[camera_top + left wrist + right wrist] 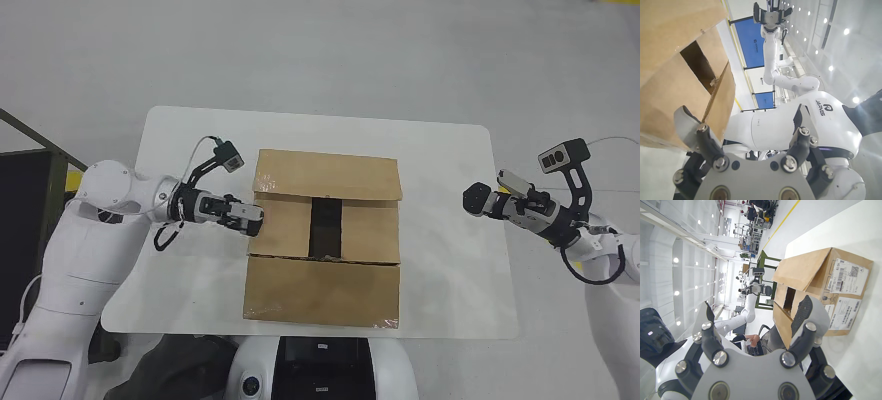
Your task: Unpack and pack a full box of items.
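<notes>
Cardboard box (322,240) sits centre frame on the white table (450,150), its top flaps parted over a dark gap. Left gripper (252,217), fingers spread, is at the box's left edge. Right gripper (474,197), fingers spread, hangs well apart at frame right.

A white table (450,280) stands on a pale grey floor (300,50) under rows of round ceiling lights (676,260).

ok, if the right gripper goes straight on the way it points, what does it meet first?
Most likely the cardboard box: the right gripper, jaws open, points across a strip of table at its labelled side. Height is hard to judge, so it may catch the top edge instead.
</notes>
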